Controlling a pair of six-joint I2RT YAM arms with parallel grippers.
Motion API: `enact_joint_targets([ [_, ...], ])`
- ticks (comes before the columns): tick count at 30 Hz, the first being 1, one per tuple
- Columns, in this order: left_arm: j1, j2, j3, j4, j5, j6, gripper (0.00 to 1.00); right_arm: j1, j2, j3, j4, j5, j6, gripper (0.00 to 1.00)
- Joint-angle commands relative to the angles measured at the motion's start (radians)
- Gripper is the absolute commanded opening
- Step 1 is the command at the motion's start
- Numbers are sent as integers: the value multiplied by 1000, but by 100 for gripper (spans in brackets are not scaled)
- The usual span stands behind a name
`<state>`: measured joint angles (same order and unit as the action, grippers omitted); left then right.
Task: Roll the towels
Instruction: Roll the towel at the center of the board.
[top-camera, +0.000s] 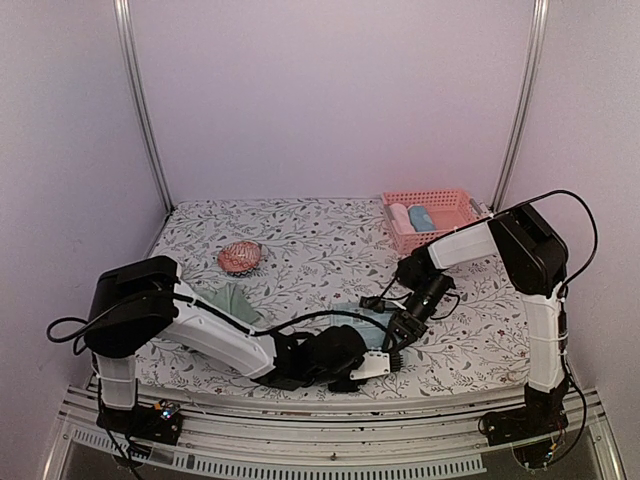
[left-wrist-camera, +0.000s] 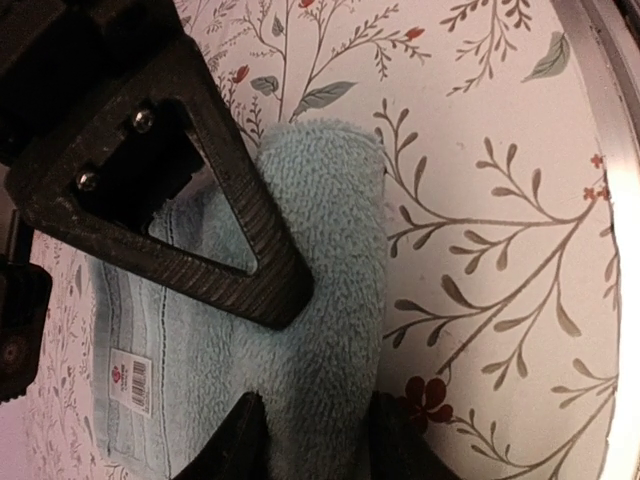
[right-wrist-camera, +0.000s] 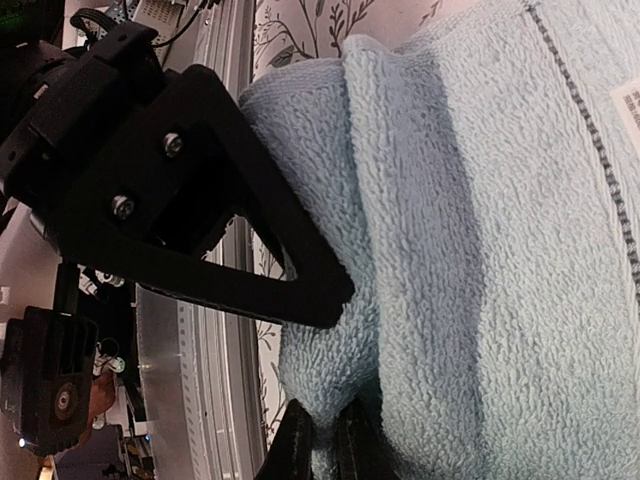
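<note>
Left gripper (left-wrist-camera: 300, 370): closing on light blue towel (left-wrist-camera: 335, 200), at its rolled edge
Right gripper (right-wrist-camera: 322, 370): pinched that towel's folded edge
Basket (top-camera: 430, 215): sat well beyond towel

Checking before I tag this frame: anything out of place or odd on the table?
Nothing spilled or damaged. The sage green towel lies bunched, unrolled, beside the left arm; the part-rolled light blue towel sits close to the near edge of the table.

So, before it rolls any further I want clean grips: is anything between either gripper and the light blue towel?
Nothing visible. The left gripper has its fingers astride the rolled edge of the light blue towel, bare terry between them. The right gripper is shut directly on the towel's folded edge.
</note>
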<state>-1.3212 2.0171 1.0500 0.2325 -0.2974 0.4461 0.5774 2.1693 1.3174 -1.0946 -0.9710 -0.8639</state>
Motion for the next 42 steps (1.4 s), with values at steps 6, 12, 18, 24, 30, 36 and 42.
enact_joint_targets([
  [6, 10, 52, 26, -121, -80, -1, 19, -4, 26, 2, -21, 38, -25, 7],
  [12, 29, 60, 119, -361, 71, -135, 8, -88, -214, 13, -85, 75, -69, 38],
  [18, 114, 96, 209, -536, 404, -267, 6, -181, -517, -54, 51, 64, -3, 40],
  [24, 228, 167, 365, -680, 777, -376, 6, -178, -782, -291, 246, 144, 2, 38],
  [30, 311, 290, 523, -797, 1022, -461, 5, -16, -901, -445, 344, 320, -30, 44],
  [36, 348, 351, 578, -835, 1099, -505, 4, 239, -914, -579, 567, 653, 11, 50],
  [42, 365, 359, 576, -836, 1108, -512, 4, 326, -815, -576, 717, 802, 20, 55],
])
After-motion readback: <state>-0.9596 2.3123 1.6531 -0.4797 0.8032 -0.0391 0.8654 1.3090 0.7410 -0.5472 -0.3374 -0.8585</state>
